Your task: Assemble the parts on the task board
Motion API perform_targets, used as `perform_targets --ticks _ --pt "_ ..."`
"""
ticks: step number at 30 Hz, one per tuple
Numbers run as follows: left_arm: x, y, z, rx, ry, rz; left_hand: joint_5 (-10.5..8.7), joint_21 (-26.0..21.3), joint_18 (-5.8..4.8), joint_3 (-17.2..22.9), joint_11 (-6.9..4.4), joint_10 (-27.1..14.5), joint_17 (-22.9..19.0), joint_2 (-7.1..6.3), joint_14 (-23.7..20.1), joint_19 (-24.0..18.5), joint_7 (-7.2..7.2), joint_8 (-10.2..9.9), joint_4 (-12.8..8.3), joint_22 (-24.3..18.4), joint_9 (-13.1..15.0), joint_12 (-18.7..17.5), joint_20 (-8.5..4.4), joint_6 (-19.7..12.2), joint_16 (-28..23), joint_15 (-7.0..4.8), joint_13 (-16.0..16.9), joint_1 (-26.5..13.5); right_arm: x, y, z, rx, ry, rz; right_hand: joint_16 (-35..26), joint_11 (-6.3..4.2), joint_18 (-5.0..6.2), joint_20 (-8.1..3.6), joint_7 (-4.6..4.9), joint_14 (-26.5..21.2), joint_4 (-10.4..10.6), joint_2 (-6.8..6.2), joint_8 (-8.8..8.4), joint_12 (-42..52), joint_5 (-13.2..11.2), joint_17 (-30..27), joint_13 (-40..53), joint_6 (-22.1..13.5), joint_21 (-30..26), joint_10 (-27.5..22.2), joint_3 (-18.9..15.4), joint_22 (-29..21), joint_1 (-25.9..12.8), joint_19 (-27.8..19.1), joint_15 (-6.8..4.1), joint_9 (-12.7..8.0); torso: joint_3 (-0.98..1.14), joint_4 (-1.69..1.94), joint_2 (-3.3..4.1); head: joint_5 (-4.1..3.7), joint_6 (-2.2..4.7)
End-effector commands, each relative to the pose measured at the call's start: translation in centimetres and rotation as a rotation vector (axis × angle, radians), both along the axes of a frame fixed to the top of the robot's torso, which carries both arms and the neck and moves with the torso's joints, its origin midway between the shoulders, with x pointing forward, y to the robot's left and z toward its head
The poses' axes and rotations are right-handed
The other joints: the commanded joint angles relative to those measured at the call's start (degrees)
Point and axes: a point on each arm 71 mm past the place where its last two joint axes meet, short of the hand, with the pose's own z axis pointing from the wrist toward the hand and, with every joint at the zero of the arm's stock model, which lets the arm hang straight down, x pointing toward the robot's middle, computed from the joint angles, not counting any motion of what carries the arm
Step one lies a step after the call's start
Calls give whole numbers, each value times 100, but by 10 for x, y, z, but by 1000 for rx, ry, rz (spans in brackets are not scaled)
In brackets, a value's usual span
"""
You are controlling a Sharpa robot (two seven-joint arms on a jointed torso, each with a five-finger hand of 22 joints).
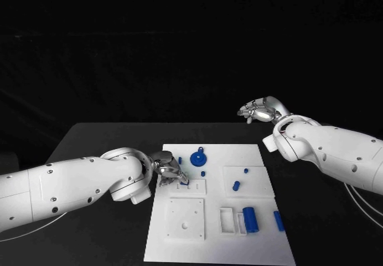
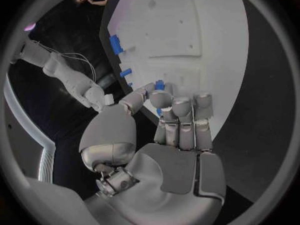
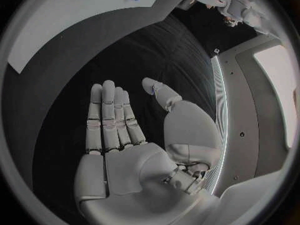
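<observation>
Task board (image 1: 263, 244) lies white mid-table, blue parts (image 1: 249, 219) scattered on it | left hand (image 1: 169, 169) at board's left edge; its wrist view shows fingertips pinching a small blue part (image 2: 159, 85) | right hand (image 1: 261, 111) raised beyond board, flat, empty.

A black bench (image 1: 104, 138) is carrying a plain white task board (image 1: 263, 244). Small blue parts are showing on it: a round blue disc (image 1: 198, 160) at the far side, a short blue peg (image 1: 236, 185) mid-board, and a blue cylinder (image 1: 250, 219) and a blue bar (image 1: 278, 220) near right. The left robot hand (image 1: 168, 169) and the right robot hand (image 1: 259, 112) are showing silver, on white arms.
</observation>
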Motion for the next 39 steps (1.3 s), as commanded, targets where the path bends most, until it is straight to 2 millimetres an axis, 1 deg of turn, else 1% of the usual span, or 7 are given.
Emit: perform_targets --ticks 1,11,17,31,35,38,39 --pt "0 -3 -4 48 -11 -25 -8 1 83 14 -121 -95 -9 36 165 35 -548 45 7 -1 1017 34 -696 811 33 -323 9 -41 -1 3 1 16 -6 23 -43 0 -35 6 14 -58 -27 40 -23 -26 38 -9 -72 -13 -35 -33 -26 14 -16 -50 8 -12 -1 -3 6 -3 -19" --pt "2 -9 -13 49 -4 -26 -56 -24 85 12 -139 -116 -30 103 179 98 -566 53 64 -27 1064 146 -688 852 107 -346 19 -143 -2 8 2 22 -11 27 -144 54 -23 76 53 -177 -63 23 -53 -37 164 -129 -420 -99 -121 -115 -62 37 -18 -208 83 -69 1 -8 3 -23 -26" --pt "1 -10 -15 48 0 -27 -70 -31 86 12 -139 -127 -38 125 174 102 -567 48 73 -29 1070 164 -686 851 117 -349 16 -173 -3 10 2 23 -11 31 -156 64 -19 90 58 -190 -65 19 -54 -26 188 -154 -475 -111 -133 -133 -67 41 -17 -232 95 -76 0 -1 5 -42 -45" --pt "-1 -12 -18 95 35 -70 -100 -41 90 24 -140 -147 -58 155 159 104 -567 34 64 -28 1080 195 -686 845 132 -353 1 -210 -3 14 2 20 -6 42 -161 77 0 121 74 -209 -77 29 -60 27 299 -203 -608 -152 -149 -160 -70 58 3 -267 111 -100 -5 1 1 -39 -34" --pt "-1 -12 -18 89 32 -71 22 -43 92 45 -141 -156 -75 174 156 104 -569 30 17 -19 1093 227 -683 856 156 -348 -14 -221 -3 15 1 19 -3 43 -160 78 3 125 74 -210 -76 37 -57 35 314 -208 -625 -152 -150 -163 -70 60 4 -270 112 -102 -3 1 4 -34 -36" --pt "-1 -12 -18 79 37 -64 276 -41 92 62 -146 -163 -90 202 160 109 -575 30 -35 -8 1110 270 -680 878 194 -343 -30 -258 -3 15 1 19 -3 42 -159 79 4 127 74 -211 -76 39 -56 40 321 -211 -633 -152 -151 -165 -69 61 6 -271 112 -103 -5 -3 4 -35 -38" --pt "-1 -12 -18 79 37 -64 303 -40 92 63 -148 -164 -93 208 160 111 -575 30 -43 -6 1112 278 -680 880 200 -343 -33 -265 -3 15 1 19 -3 43 -159 79 5 128 74 -211 -76 40 -56 41 322 -212 -636 -152 -151 -165 -69 62 6 -272 112 -103 -7 -3 4 -35 -37"
